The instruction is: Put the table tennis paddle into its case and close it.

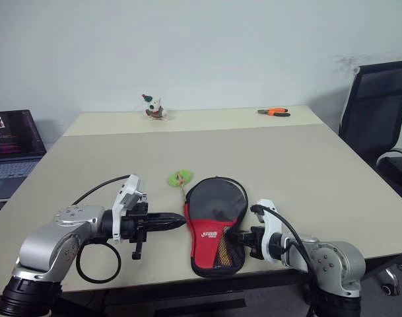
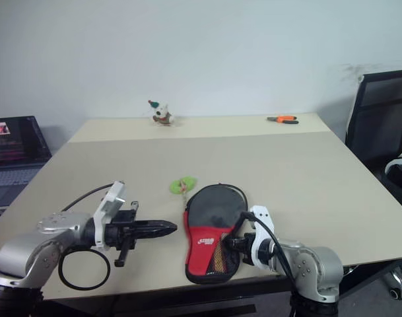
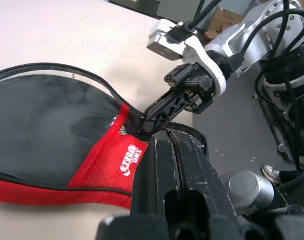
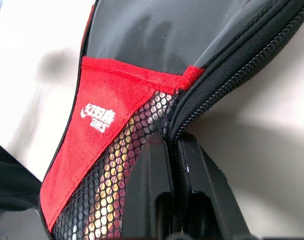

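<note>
Left gripper [image 1: 177,222]: fingers pressed together with nothing between them, pointing sideways toward the case.
Right gripper [image 1: 235,236]: fingers pinched together at the case's edge, by the narrow handle end.
Head views, case [image 1: 216,221]: flat on the table [image 1: 306,165] between the two grippers, round black end away from them, red and mesh end near the table's front edge.
Head views, charm [image 1: 179,178]: small green fuzzy thing just beyond the left gripper's tip, beside the case's round end.
Head views, background: pliers with orange handles [image 1: 274,111] and a small figurine [image 1: 152,107] well beyond both grippers at the far edge; laptop [image 1: 9,142] off past the left arm; black chair [image 1: 379,112] off past the right arm.
Left wrist view: clenched black fingers [image 3: 166,175] in the foreground, the case's red panel with white logo [image 3: 107,160] just ahead, the right gripper [image 3: 156,114] touching the case's edge opposite.
Right wrist view: fingers [image 4: 156,185] closed on the case's zipper edge [image 4: 216,95] (whether a pull tab sits between them cannot be told); mesh pocket [image 4: 122,180] right beside them.
Paddle: light wood glimpsed through the mesh [image 4: 112,200], inside the case.
</note>
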